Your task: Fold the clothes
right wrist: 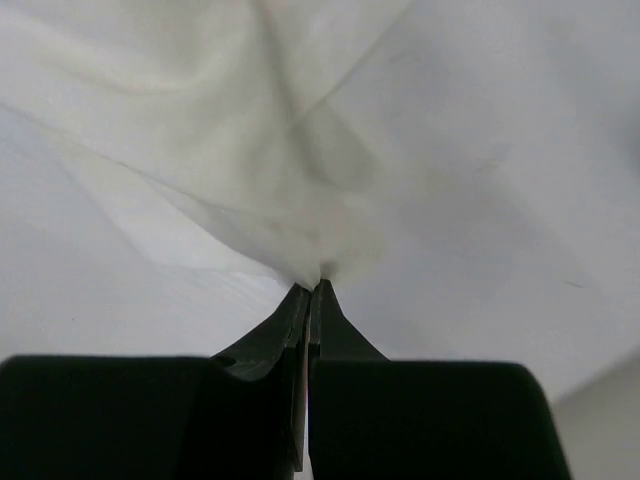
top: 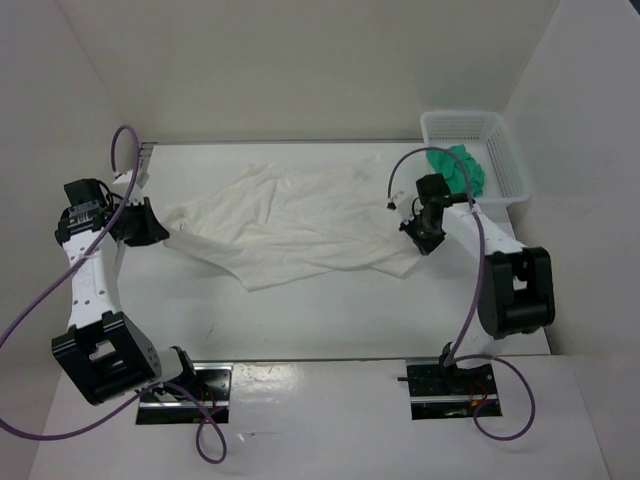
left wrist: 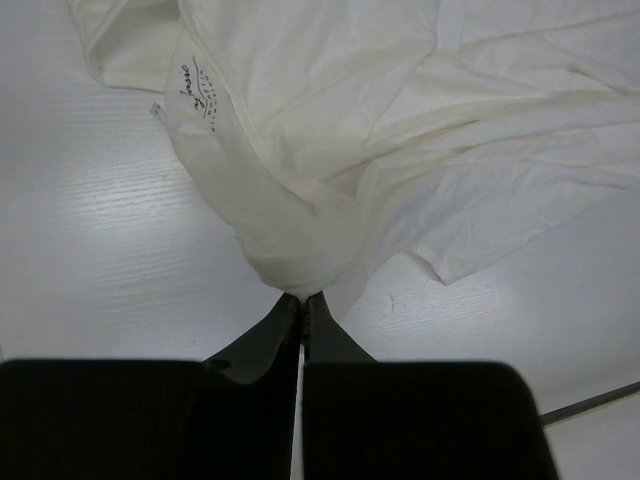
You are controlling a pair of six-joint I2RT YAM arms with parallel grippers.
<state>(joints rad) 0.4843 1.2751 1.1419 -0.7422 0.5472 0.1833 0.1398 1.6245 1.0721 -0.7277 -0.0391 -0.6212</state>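
The left arm is reached along the left side of the table (top: 300,330), and the left gripper (left wrist: 300,302) is pinched shut on a bunched edge of the white garment (top: 300,225). The right arm is bent inward from the right, and the right gripper (right wrist: 314,290) is clamped on the garment's right edge. The garment is spread, wrinkled, across the table's middle. At the far right, a green cloth (top: 460,166) is held in a white mesh basket (top: 507,152).

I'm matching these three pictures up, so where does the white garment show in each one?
Top external: white garment spread across the middle of the table.
Left wrist: fills the upper frame, a bunch pinched by the left claw.
Right wrist: fills the upper frame, pinched by the right claw.
Shared landmark: the pale table under it.
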